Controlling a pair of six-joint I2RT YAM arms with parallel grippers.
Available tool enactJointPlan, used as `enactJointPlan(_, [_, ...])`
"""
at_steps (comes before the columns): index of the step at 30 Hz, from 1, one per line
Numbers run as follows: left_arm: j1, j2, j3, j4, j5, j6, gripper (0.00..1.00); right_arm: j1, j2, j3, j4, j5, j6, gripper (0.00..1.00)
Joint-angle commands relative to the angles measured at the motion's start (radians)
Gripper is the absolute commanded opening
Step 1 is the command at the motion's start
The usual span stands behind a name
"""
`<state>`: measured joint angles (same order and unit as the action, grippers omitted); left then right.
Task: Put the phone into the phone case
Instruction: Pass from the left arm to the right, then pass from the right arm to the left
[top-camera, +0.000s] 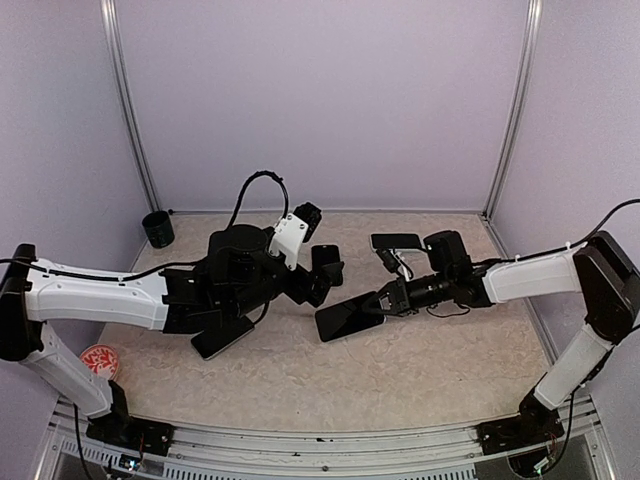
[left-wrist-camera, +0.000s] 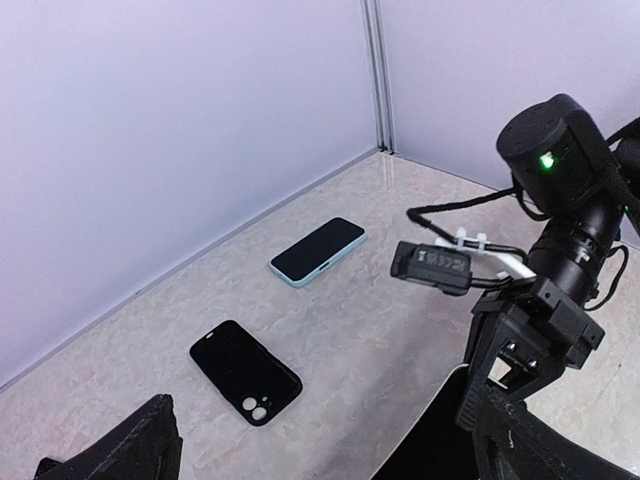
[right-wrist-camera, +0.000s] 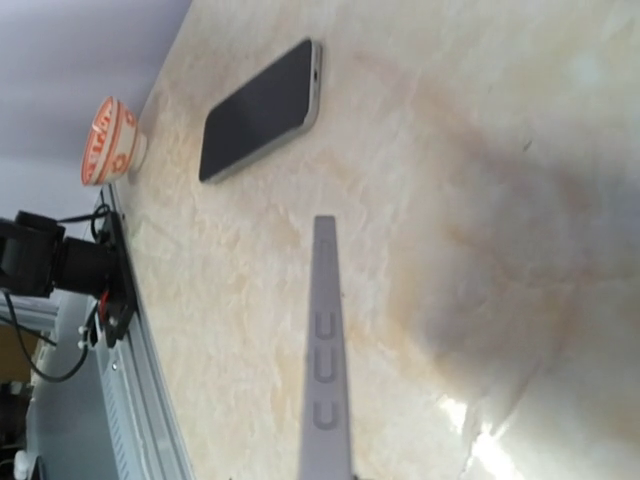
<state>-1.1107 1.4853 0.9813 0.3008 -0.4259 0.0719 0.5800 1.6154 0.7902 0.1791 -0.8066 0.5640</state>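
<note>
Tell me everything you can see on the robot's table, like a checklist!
Surface: beige marbled table.
Job's things: the phone is in the right gripper's grip. The black case lies flat and empty, apart from it.
Clutter: blue phone near the back wall, third phone under the left arm, black cup in the back left corner, red-white bowl at the near left.
Grippers: the left gripper is open and holds nothing. The right gripper is shut on the phone.
Cables: black loop above the left arm, another cable by the right arm.
Surroundings: lilac walls, metal posts.
</note>
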Motion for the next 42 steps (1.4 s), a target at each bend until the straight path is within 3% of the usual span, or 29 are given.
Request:
enactJointPlan(1, [0.061,-0.025,0.033,-0.052,0.095,-0.123,0.99,-0.032,-0.082,0.011,-0.005,-0.014,-0.051,0.0])
enactJointPlan(5, [0.074,-0.049,-0.026,0.038,0.123,-0.169,0.99,-0.059,-0.136,0.0,-0.018,-0.006,-0.081,0.0])
enactJointPlan(11, [0.131,-0.055,-0.038,0.045,0.35,-0.295,0.99,-0.1,-0.228,-0.03,-0.007,0.04,-0.114,0.0])
enactJointPlan(18, [0.15,-0.038,-0.042,0.045,0.48,-0.369,0.99,-0.114,-0.325,-0.066,0.066,0.059,-0.136,0.0])
enactJointPlan(28, [0.256,-0.026,-0.109,0.179,0.808,-0.493,0.99,-0.114,-0.435,-0.146,0.243,0.007,-0.144,0.0])
enactJointPlan(36, [0.272,0.059,-0.089,0.235,0.973,-0.556,0.96,-0.114,-0.425,-0.2,0.449,-0.093,-0.056,0.0])
enactJointPlan(42, [0.272,0.104,-0.086,0.285,1.018,-0.6,0.93,-0.112,-0.425,-0.215,0.555,-0.141,-0.005,0.0])
